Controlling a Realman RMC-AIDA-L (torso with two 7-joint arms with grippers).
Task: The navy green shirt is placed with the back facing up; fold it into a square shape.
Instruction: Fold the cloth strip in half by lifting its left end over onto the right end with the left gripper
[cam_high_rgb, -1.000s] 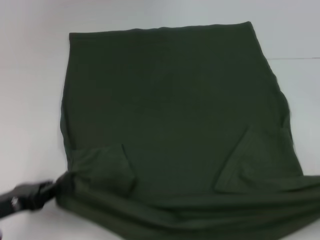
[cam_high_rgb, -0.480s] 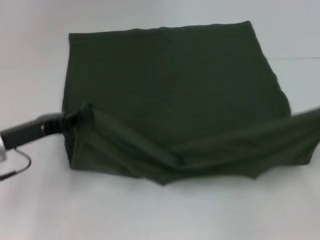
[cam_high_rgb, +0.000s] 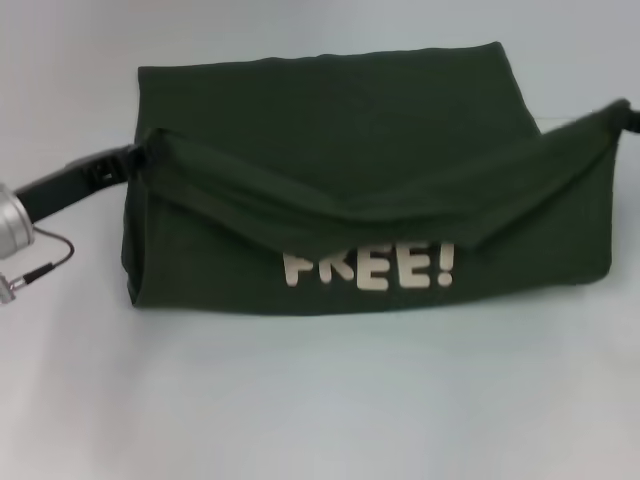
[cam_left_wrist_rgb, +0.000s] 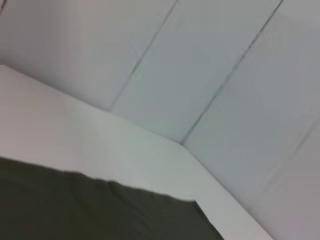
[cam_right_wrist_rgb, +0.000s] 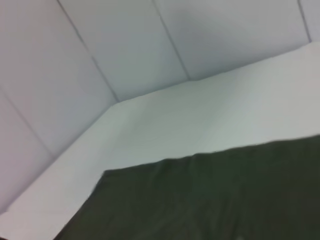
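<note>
The navy green shirt lies spread on the white table, with its near part lifted and turned over toward the far side. The raised flap shows white "FREE!" lettering. My left gripper is shut on the flap's left corner and holds it above the shirt. At the picture's right edge my right gripper holds the flap's right corner higher up, and only its tip shows. Between the two corners the flap sags. Each wrist view shows mostly the white table and pale wall panels, with dark shirt fabric along the bottom.
The white table runs out in front of the shirt and to its left. A cable hangs from my left arm. Pale wall panels stand behind the table's far edge.
Both grippers have risen and moved toward the far side with the shirt's near edge. The flap has turned over and the white lettering has come into view.
</note>
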